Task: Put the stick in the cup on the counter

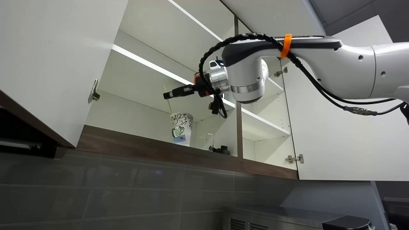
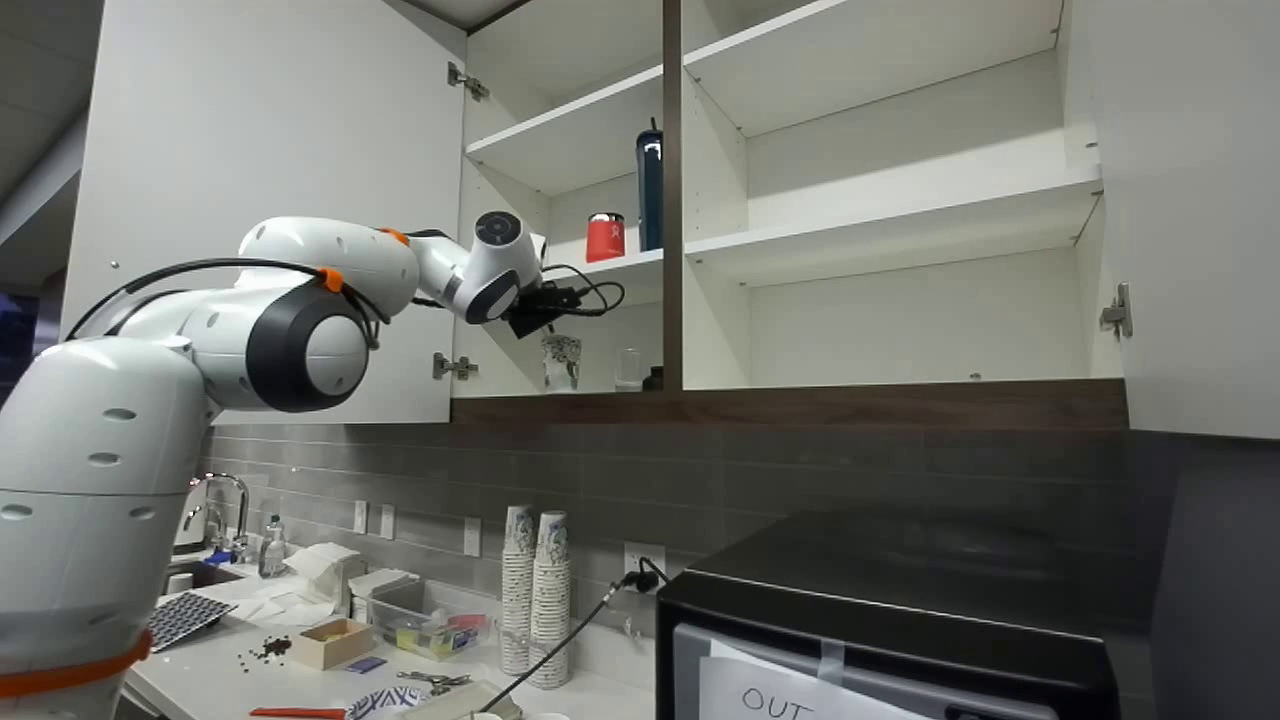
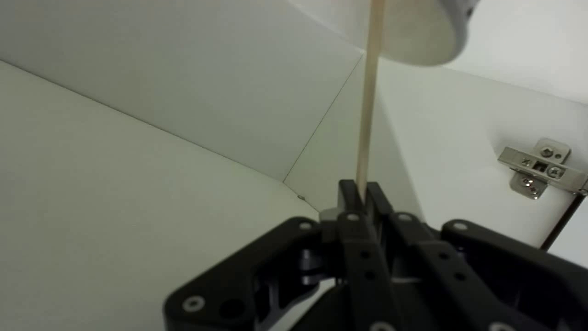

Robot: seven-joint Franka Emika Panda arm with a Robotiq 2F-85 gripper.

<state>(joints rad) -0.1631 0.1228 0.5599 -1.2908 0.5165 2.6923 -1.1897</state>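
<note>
**Gently: a held stick [image 3: 369, 105] at the cup [image 1: 182, 127]**

We see the gripper [image 3: 364, 194] pinching the stick, which slants down toward the upright cup's rim inside the cabinet [image 1: 127, 110]; whether its tip is within, we cannot tell. We should lift it clear of this cup, lower it into the cup on the counter, then release. Nearby stands a clear glass [image 2: 628, 370], and a shelf edge [image 1: 153, 66] above would limit lift; we probably have more room on the side away from the glass.

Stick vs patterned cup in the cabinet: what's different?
The stick is thin and plain; the patterned cup is wide with dark swirls. The stick leans; the cup stands upright. The stick is pinched between the fingers; the cup sits in the cabinet, apart from them. Both are pale.
</note>
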